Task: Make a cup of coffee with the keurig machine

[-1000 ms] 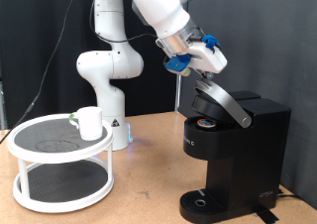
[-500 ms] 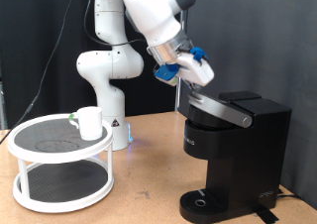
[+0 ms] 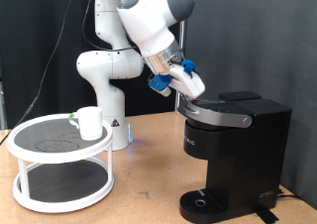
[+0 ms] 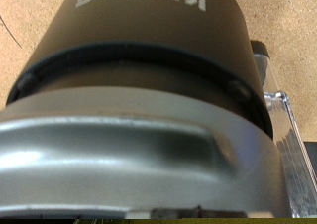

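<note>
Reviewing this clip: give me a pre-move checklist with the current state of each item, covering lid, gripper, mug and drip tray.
1. Lid of the keurig machine down: not quite; the silver handle lies nearly flat on top.
2. Gripper at the handle: ok; it sits just above the handle's end.
3. Gripper holding anything: cannot tell; no view shows what, if anything, is between the fingers.
4. Cup under the spout: not ok; it stands on the white two-tier stand at the exterior view's left.
5. Drip tray free: ok.
6. Pod loaded: cannot tell; lid hides the chamber.
</note>
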Motion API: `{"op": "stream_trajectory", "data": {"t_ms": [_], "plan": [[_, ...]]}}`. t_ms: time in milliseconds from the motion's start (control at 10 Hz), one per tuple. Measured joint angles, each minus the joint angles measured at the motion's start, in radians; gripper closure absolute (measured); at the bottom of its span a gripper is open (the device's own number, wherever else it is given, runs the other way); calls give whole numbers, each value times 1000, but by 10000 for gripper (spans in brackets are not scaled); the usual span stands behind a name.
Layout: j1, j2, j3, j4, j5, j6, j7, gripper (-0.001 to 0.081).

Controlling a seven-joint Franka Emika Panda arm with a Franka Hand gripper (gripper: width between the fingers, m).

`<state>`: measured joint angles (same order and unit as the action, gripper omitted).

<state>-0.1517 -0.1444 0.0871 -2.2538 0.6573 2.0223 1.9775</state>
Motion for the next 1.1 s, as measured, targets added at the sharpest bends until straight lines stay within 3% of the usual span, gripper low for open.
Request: {"op": "stream_trajectory", "data": {"t_ms": [700, 1100], "plan": [[-10, 40, -3, -9, 10, 37, -38, 801], [-10, 22, -16, -5, 82, -11, -120, 801]]}}
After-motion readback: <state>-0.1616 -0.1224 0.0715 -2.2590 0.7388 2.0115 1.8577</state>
